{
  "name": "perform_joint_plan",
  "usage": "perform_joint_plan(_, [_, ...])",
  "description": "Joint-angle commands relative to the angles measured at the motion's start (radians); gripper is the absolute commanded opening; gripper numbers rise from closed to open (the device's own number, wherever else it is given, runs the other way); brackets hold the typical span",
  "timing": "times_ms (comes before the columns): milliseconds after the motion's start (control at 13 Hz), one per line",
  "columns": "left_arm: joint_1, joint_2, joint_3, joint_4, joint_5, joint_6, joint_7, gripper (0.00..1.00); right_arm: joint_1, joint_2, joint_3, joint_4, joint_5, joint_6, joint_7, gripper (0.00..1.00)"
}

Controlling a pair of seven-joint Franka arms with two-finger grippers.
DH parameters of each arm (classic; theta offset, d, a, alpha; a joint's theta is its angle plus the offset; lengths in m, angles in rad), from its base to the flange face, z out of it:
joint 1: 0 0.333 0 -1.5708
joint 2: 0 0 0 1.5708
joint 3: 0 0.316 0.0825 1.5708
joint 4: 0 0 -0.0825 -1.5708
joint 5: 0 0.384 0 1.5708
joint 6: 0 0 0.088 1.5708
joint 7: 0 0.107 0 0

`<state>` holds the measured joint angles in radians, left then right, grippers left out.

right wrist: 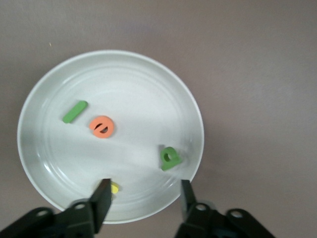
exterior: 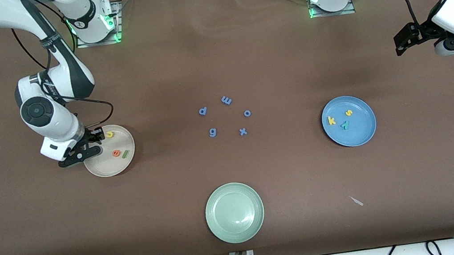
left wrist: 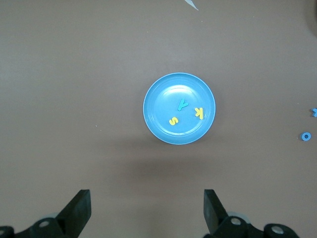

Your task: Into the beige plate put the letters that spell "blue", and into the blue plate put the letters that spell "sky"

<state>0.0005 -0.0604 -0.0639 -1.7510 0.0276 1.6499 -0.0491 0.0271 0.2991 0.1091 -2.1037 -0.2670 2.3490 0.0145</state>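
— So, what sits in the beige plate [right wrist: 190, 111]?
— Green b [right wrist: 170, 157], light green l [right wrist: 75, 111], orange e [right wrist: 102, 127], yellow u [right wrist: 114, 188].
— And in the blue plate [exterior: 365, 134]?
— Yellow s [exterior: 348, 112], yellow k [exterior: 331, 120], teal y [exterior: 344, 125].
— Where hangs the right gripper [right wrist: 143, 194]?
— Low over the beige plate's rim, fingers apart, holding nothing.
— And the left gripper [left wrist: 147, 210]?
— Waiting high over the table toward the left arm's end, fingers wide, holding nothing.

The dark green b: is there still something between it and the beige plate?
Nothing visible does. The dark green b is already in the beige plate, just under the open right gripper, with the l, e and u.
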Motion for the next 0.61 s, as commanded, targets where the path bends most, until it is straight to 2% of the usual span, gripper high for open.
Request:
perform_joint_plan(0, [0.007, -0.007, -0.007, 0.001, -0.011, -0.01, 0.0, 1.0, 0.001, -0.064, 0.009, 0.055, 0.095, -0.129, -0.011, 0.82])
perform_joint_plan(153, [0.009, -0.007, -0.007, 0.001, -0.011, -0.01, 0.0, 1.0, -0.001, -0.101, 0.027, 0.175, 0.161, -0.348, -0.011, 0.86])
perform_joint_plan(230, [0.007, -0.007, -0.007, 0.001, -0.011, -0.01, 0.0, 1.0, -0.001, -0.118, 0.034, 0.233, 0.173, -0.444, -0.011, 0.93])
perform_joint_plan(307, [0.007, -0.007, -0.007, 0.001, -0.011, -0.01, 0.0, 1.0, -0.001, -0.152, 0.034, 0.263, 0.211, -0.497, -0.013, 0.99])
perform_joint_plan(384, [0.007, -0.007, -0.007, 0.001, -0.011, -0.01, 0.0, 1.0, -0.001, -0.199, 0.032, 0.269, 0.253, -0.513, -0.019, 1.0])
perform_joint_plan(537, [0.009, -0.007, -0.007, 0.001, -0.011, -0.01, 0.0, 1.0, -0.001, -0.267, 0.031, 0.293, 0.259, -0.578, -0.021, 1.0])
